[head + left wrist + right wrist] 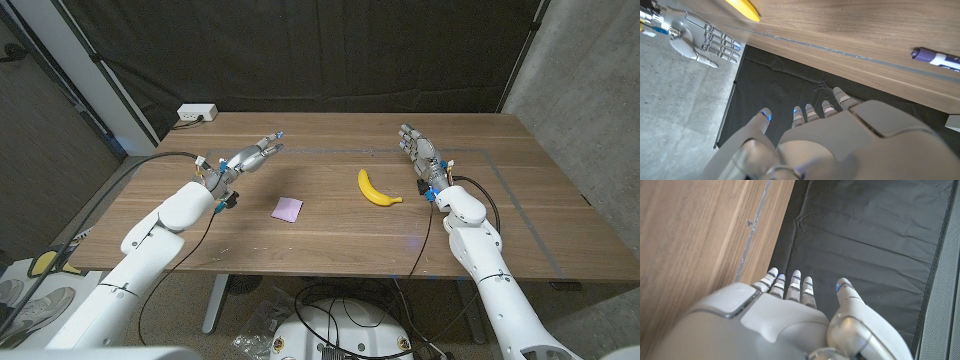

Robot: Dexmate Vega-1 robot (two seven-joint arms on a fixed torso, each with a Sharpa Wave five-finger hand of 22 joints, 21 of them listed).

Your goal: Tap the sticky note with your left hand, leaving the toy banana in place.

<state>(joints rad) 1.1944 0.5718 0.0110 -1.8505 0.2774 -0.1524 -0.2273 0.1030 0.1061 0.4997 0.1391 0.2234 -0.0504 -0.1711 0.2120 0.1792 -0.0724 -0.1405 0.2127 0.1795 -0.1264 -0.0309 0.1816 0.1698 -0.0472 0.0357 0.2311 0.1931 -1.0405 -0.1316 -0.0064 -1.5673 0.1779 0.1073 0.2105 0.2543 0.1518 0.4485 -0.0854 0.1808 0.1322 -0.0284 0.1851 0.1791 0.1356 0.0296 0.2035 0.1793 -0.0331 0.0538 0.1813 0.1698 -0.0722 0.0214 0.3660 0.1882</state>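
My left hand (247,157) has its fingers stretched out straight and a little apart, pointing toward the far right — nothing is in them. It sits over the wooden table (330,240) on the left side, and in the left wrist view a purple marker (936,57) lies on the wood close to it. The sticky note (288,208), a pale purple square, lies flat on the table nearer to me and to the right of that hand, apart from it. Further right, the toy banana (377,190) lies alone on the wood, between the note and my right hand (420,152). That hand's fingers are also extended and slightly spread, holding nothing — they point toward the table's far edge, just right of the banana.
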